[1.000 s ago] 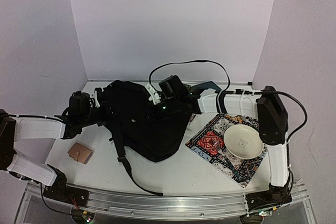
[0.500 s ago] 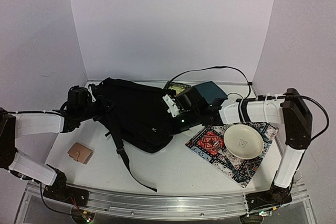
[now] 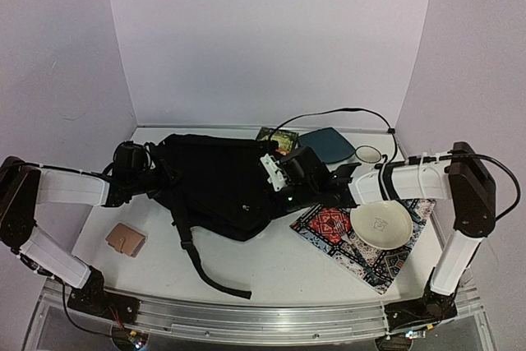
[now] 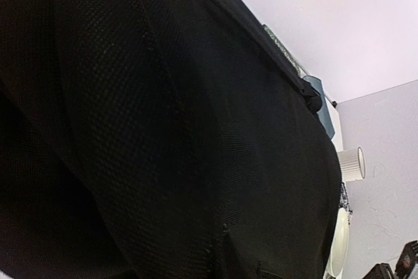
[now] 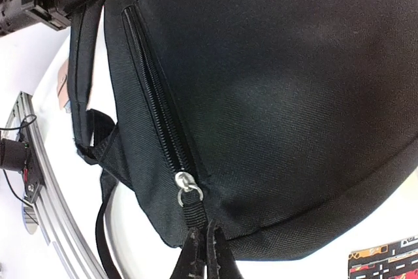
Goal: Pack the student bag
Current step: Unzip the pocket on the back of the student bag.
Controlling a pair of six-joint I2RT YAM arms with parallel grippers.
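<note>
The student bag (image 3: 218,191) lies flat across the middle of the worktop (image 3: 279,273), 1 strap trailing forward. The right pincer (image 5: 200,249) is pinched tight on the zip pull's fabric tab. The left pincer (image 3: 149,176) presses into the bag's left end; I cannot tell whether it is open or closed.

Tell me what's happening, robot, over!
Right gripper shut on zipper pull. Left gripper at black backpack edge, jaws unseen. Zipper looks closed. Patterned cloth with bowl alongside.

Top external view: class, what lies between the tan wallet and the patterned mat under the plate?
The lower end of the student bag and its trailing shoulder strap, with bare table around, as the top external view shows.
</note>
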